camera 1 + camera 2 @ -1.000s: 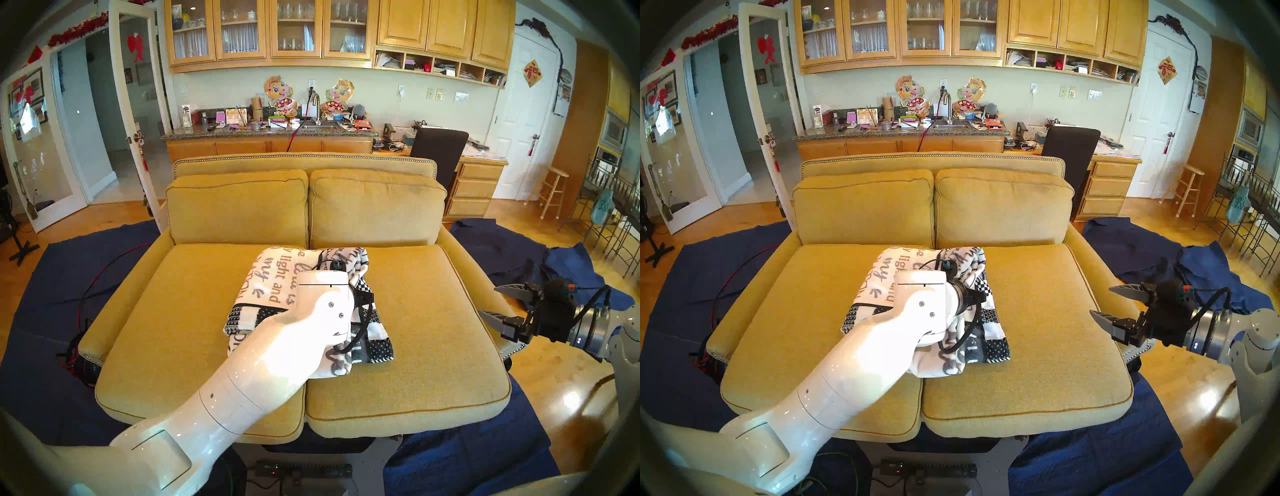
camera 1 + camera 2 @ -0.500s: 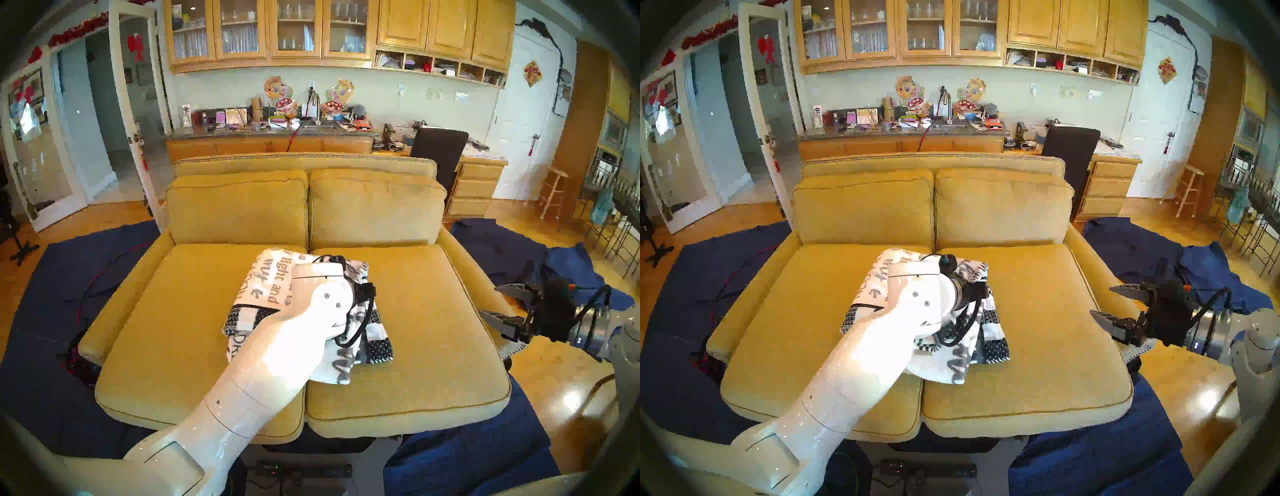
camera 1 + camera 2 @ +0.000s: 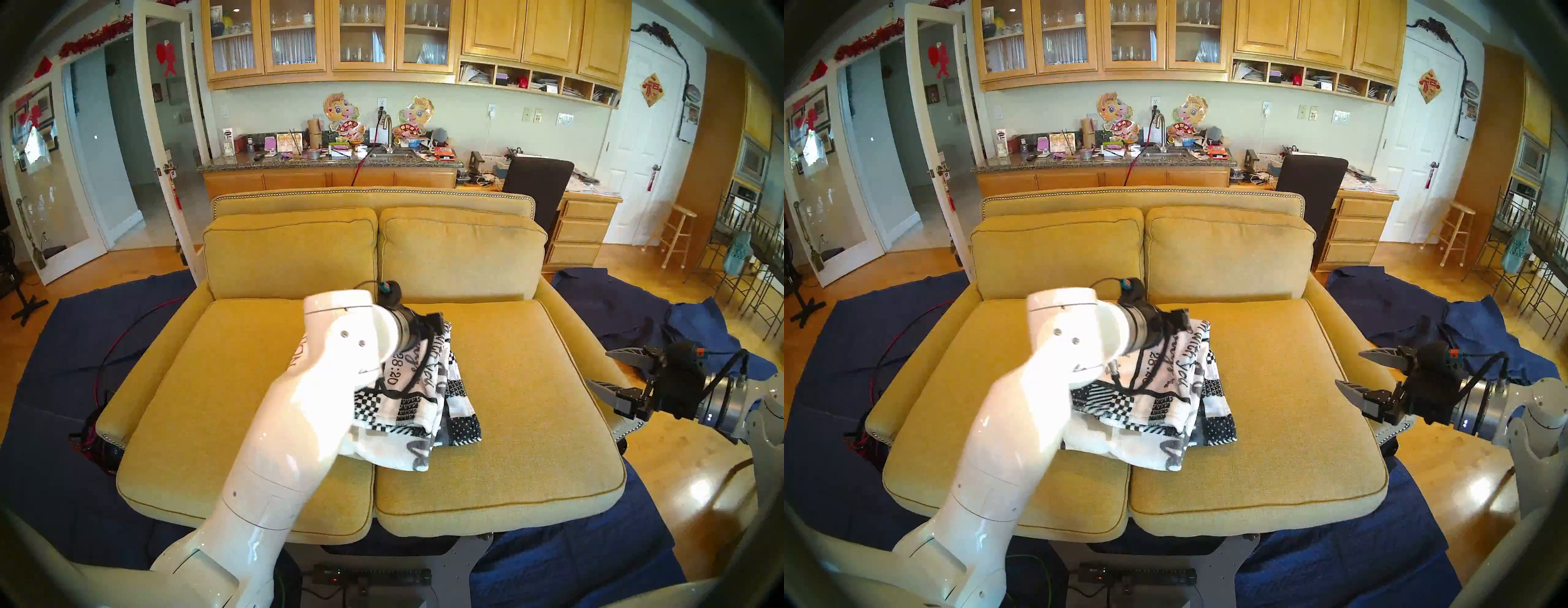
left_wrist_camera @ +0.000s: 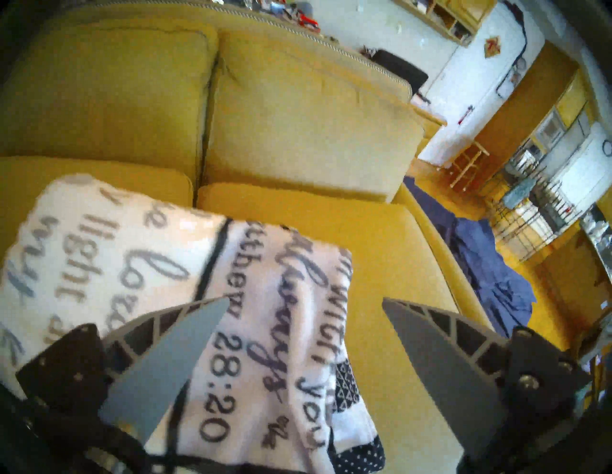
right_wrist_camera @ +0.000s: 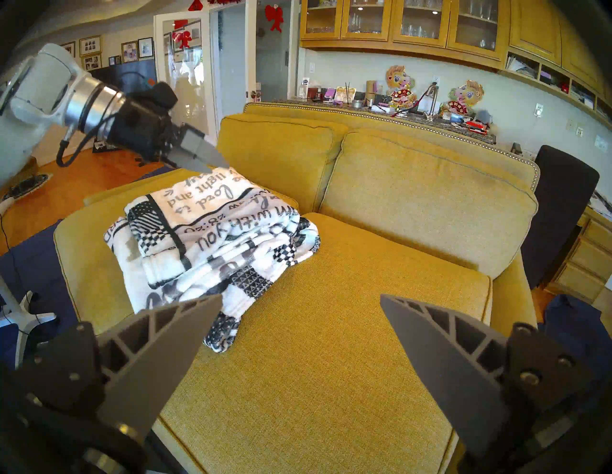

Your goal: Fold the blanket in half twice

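Fleecy blanket (image 5: pixel 212 238), coarse-woven sofa (image 5: pixel 331 347)

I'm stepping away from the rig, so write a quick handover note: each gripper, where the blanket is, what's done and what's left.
Left gripper: open, empty, hovering just above the blanket's far end.
Right gripper: open, empty, off to the right of the sofa, clear of the blanket.
Blanket: lying free in a layered, folded bundle across the middle of the seat cushions.
Done: the folding looks finished, though the edges are uneven and one layer sticks out at the front.
Left: probably only pulling the left arm back; square the edges if neatness matters.
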Motion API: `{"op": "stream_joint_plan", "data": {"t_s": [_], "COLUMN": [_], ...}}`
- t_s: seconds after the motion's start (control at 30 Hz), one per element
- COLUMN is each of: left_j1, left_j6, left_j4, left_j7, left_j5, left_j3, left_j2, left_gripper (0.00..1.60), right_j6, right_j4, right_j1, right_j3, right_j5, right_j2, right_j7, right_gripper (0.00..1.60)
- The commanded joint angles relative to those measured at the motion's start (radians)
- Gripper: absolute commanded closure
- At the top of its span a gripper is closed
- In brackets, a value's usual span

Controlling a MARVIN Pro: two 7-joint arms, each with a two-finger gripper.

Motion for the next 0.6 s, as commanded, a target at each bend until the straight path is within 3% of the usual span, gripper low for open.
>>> {"op": "stream_joint_plan", "data": {"t_s": [0.0,0.1,0.13,0.2,0.3,0.33,0.37,0.4,0.47,0.5,0.57], "left_j1": [-0.014,-0.017,-0.009,-0.009,0.000,0.000,0.007,0.008,0.014,0.019,0.015], "left_j6": [-0.003,-0.003,-0.003,-0.003,-0.003,-0.003,-0.003,-0.003,-0.003,-0.003,-0.003], "left_j4": [-0.101,-0.110,-0.110,-0.122,-0.130,-0.137,-0.135,-0.141,-0.145,-0.139,-0.129], "left_j7": [0.067,0.028,0.024,-0.011,-0.043,-0.060,-0.066,-0.083,-0.109,-0.118,-0.156], "left_j5": [-0.032,-0.056,-0.046,-0.065,-0.072,-0.090,-0.075,-0.088,-0.080,-0.064,-0.064], "left_j3": [-0.070,-0.098,-0.125,-0.143,-0.184,-0.187,-0.214,-0.215,-0.227,-0.243,-0.249], "left_j2": [0.101,0.167,0.135,0.189,0.210,0.254,0.214,0.256,0.287,0.268,0.308], "left_gripper": [0.00,0.00,0.00,0.00,0.00,0.00,0.00,0.00,0.00,0.00,0.00], "right_j6": [-0.003,-0.003,-0.003,-0.003,-0.003,-0.003,-0.003,-0.003,-0.003,-0.003,-0.003], "right_j4": [-0.010,-0.010,-0.010,-0.009,-0.009,-0.009,-0.009,-0.009,-0.009,-0.009,-0.010], "right_j1": [0.010,0.010,0.010,0.010,0.010,0.010,0.010,0.010,0.010,0.010,0.010], "right_j3": [0.022,0.022,0.022,0.022,0.021,0.021,0.021,0.021,0.021,0.021,0.022], "right_j5": [0.004,0.004,0.004,0.004,0.004,0.004,0.004,0.004,0.004,0.004,0.004], "right_j2": [0.002,0.002,0.002,0.002,0.002,0.002,0.002,0.002,0.002,0.002,0.002], "right_j7": [0.000,0.000,0.000,0.000,0.000,0.000,0.000,0.000,0.000,0.000,0.000], "right_gripper": [0.00,0.00,0.00,0.00,0.00,0.00,0.00,0.00,0.00,0.00,0.00]}}
